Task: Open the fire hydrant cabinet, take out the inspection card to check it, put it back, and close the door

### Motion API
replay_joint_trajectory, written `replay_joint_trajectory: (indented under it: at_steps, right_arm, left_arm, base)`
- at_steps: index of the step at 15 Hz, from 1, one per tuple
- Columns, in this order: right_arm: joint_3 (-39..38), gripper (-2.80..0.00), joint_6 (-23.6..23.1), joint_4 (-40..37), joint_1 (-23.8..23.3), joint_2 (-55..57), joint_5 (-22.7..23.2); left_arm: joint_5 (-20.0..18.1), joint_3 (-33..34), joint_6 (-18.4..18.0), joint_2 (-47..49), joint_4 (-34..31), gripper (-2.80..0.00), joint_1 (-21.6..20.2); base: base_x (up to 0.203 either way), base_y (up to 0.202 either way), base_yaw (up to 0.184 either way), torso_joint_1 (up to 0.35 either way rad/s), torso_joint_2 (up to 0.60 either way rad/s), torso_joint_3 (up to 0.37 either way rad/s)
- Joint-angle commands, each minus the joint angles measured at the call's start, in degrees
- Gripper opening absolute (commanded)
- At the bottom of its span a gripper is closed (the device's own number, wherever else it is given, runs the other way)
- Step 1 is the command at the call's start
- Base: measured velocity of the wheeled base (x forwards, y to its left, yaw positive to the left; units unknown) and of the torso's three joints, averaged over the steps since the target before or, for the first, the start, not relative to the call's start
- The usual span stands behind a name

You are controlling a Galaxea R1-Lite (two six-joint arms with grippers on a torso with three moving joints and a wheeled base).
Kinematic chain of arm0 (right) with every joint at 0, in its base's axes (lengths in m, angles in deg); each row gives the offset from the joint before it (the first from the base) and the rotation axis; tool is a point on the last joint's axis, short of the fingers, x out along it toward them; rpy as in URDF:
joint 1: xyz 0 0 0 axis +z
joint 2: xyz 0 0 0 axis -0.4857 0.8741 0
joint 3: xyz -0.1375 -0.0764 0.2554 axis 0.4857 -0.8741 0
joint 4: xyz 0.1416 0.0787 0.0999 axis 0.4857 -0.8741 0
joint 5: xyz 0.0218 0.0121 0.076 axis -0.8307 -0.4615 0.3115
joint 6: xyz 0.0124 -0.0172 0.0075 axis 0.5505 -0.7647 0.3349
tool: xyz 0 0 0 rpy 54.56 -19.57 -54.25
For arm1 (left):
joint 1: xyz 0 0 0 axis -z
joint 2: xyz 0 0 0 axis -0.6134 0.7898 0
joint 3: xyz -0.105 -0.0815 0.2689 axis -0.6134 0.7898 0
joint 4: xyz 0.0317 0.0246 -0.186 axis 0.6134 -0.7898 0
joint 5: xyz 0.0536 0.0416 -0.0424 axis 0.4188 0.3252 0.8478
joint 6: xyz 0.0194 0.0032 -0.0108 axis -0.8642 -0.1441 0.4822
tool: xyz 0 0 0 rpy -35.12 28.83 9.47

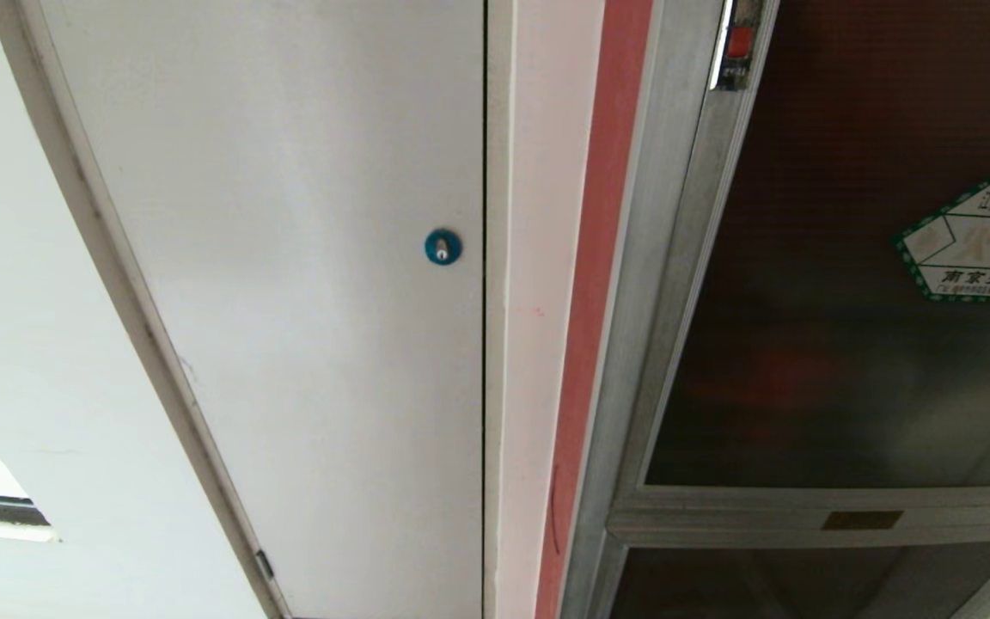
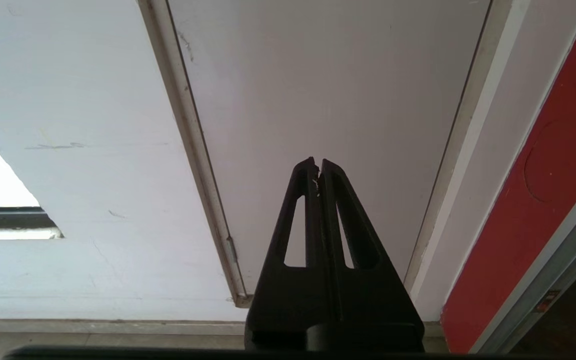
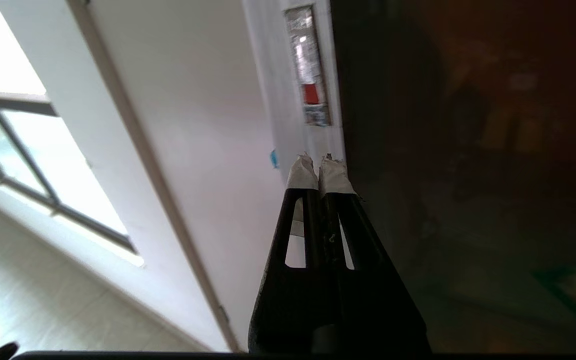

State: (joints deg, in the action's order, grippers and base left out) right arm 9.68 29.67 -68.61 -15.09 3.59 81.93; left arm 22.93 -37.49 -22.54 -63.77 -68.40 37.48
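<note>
a plain white-grey panel (image 1: 289, 301) with a round blue lock (image 1: 443, 247) near its right edge; left of the panel, white wall (image 1: 22, 344) and a window (image 3: 28, 165).

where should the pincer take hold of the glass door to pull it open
At the small red latch set in the door's silver frame on its left edge, coming straight at the front. The glass pane is flat and flush, offering nothing to pinch. The right pincer, shut, points up toward the latch.
</note>
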Motion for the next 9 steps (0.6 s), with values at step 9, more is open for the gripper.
replay_joint_trajectory:
  at_steps: [9]
  right_arm:
    - [-20.5, -2.8, 10.1, -1.2, -12.3, -30.2, 2.6]
  left_arm:
    - [0.0, 0.4, 0.0, 0.0, 0.0, -2.8, 0.0]
  base:
    - [0.0, 0.0, 0.0, 0.0, 0.0, 0.0]
